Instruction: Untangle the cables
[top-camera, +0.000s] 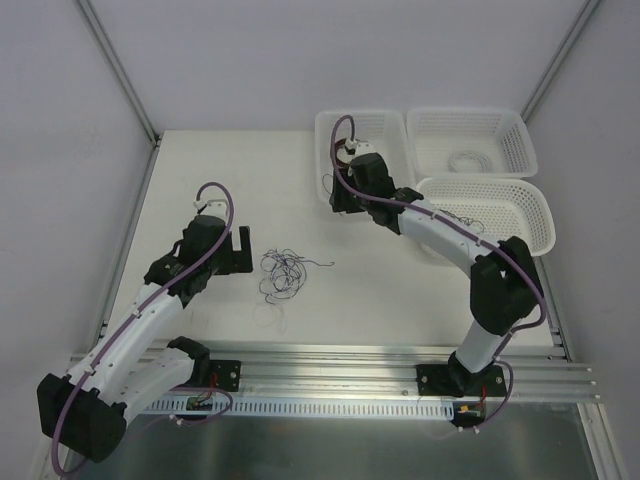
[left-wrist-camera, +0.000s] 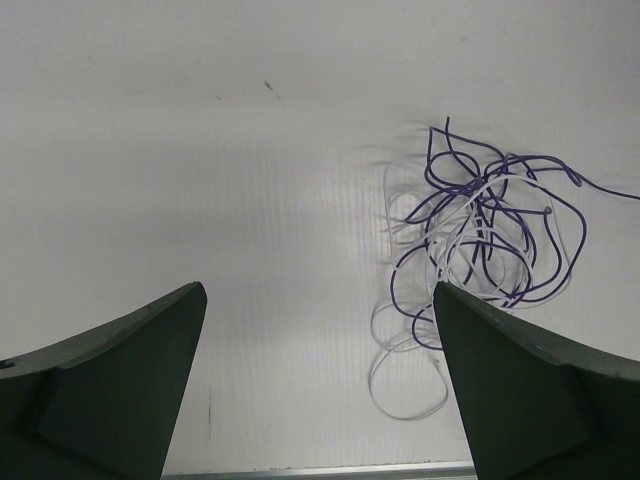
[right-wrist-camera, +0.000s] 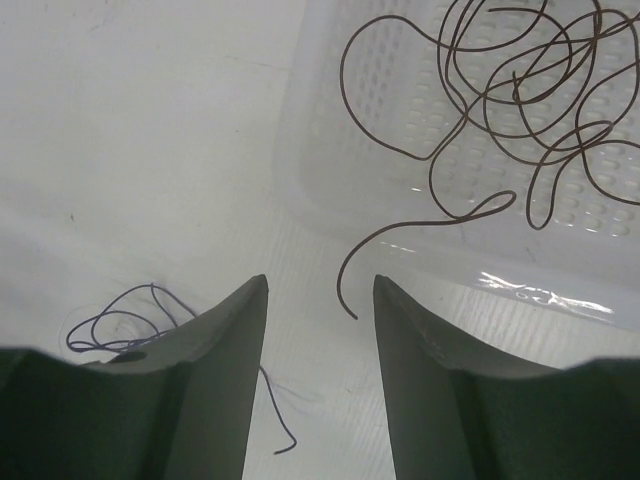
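Note:
The cables (top-camera: 283, 272) lie as a small loose tangle of thin purple and white strands on the white table, mid-front. In the left wrist view the tangle (left-wrist-camera: 485, 225) sits ahead and to the right of my left gripper (left-wrist-camera: 318, 290), which is open and empty; a white loop (left-wrist-camera: 405, 375) trails beside the right finger. My left gripper (top-camera: 240, 250) is just left of the tangle. My right gripper (top-camera: 338, 200) is open and empty by the baskets. In the right wrist view the purple strands (right-wrist-camera: 115, 322) show at lower left of the right gripper (right-wrist-camera: 320, 282).
Three white perforated baskets stand at the back right (top-camera: 335, 125) (top-camera: 520, 140) (top-camera: 545, 215). One basket (right-wrist-camera: 300, 150) holds a loose brown wire (right-wrist-camera: 520, 90); its tail (right-wrist-camera: 345, 285) hangs over the rim between my right fingers, untouched. An aluminium rail (top-camera: 330, 360) runs along the front edge.

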